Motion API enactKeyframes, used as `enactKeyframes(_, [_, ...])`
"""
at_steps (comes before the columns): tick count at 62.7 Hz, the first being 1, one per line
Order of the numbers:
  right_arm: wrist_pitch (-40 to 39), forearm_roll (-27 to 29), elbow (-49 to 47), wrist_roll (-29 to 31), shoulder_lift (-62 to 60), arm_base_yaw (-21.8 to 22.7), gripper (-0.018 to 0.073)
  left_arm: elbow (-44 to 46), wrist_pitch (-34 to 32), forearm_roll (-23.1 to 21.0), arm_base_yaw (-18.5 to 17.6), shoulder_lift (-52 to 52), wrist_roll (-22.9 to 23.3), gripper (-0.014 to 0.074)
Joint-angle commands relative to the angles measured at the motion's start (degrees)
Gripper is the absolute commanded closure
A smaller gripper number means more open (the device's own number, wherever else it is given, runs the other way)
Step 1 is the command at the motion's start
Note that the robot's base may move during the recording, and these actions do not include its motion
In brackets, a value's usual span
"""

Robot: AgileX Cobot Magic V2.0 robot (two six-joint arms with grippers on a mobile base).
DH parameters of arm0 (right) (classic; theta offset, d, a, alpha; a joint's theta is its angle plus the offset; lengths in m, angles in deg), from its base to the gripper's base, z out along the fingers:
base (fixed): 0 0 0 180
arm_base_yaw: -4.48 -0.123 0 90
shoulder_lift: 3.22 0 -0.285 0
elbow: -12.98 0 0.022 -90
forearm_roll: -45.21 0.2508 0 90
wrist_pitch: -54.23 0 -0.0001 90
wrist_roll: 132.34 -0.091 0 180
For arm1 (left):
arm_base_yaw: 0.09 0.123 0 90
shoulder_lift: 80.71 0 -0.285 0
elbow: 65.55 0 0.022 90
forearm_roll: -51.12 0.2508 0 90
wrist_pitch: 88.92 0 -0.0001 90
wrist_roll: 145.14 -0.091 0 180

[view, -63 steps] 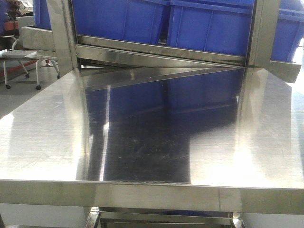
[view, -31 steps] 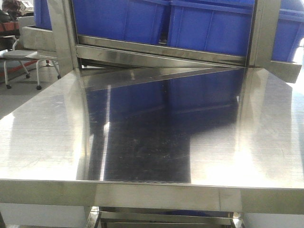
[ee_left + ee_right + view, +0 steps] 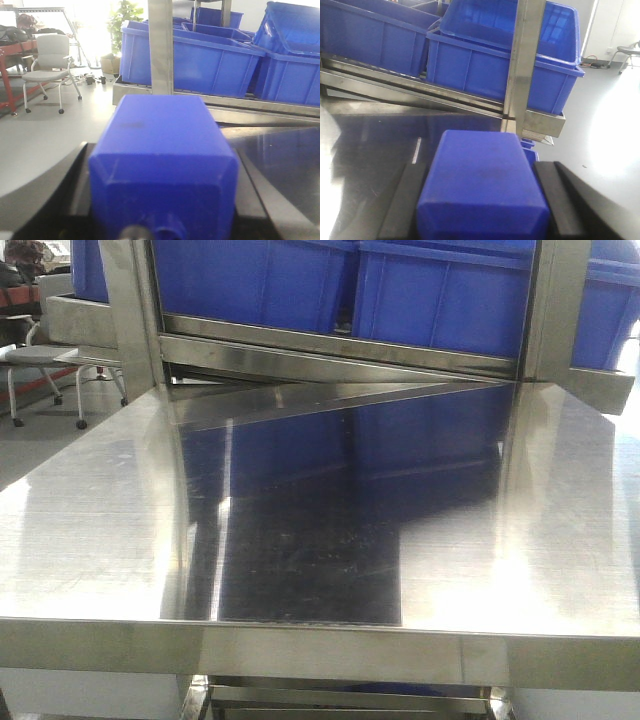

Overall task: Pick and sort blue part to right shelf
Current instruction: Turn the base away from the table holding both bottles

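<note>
My right gripper (image 3: 480, 167) is shut on the blue part (image 3: 482, 185), a solid-blue block with sloped shoulders at its near end. Its cap is out of view, and black fingers (image 3: 402, 200) press both its sides. My left gripper (image 3: 162, 150) is shut on a second, wider blue block (image 3: 160, 145) with sloped shoulders and a knob (image 3: 170, 231) at the near end. Both blocks are held above the steel table (image 3: 100, 520). Neither gripper nor block shows in the front view.
Blue bins (image 3: 250, 280) sit on a sloping steel shelf behind the table, with steel posts (image 3: 130, 320) between them. The right-end bin (image 3: 500, 55) and post (image 3: 525, 60) stand just ahead of my right gripper. Office chairs (image 3: 47, 60) stand on the floor to the left.
</note>
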Motion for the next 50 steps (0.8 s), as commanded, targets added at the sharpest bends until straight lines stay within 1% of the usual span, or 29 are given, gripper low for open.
enactKeyframes(1, [-5.19, -0.21, -1.66, 0.36, 0.52, 0.46, 0.0134, 1.65, -5.11, -0.16, 0.01, -0.49, 0.38, 0.0265])
enactKeyframes(50, [-5.19, -0.21, -1.66, 0.36, 0.52, 0.46, 0.0134, 1.65, -5.11, -0.16, 0.01, -0.49, 0.38, 0.0265])
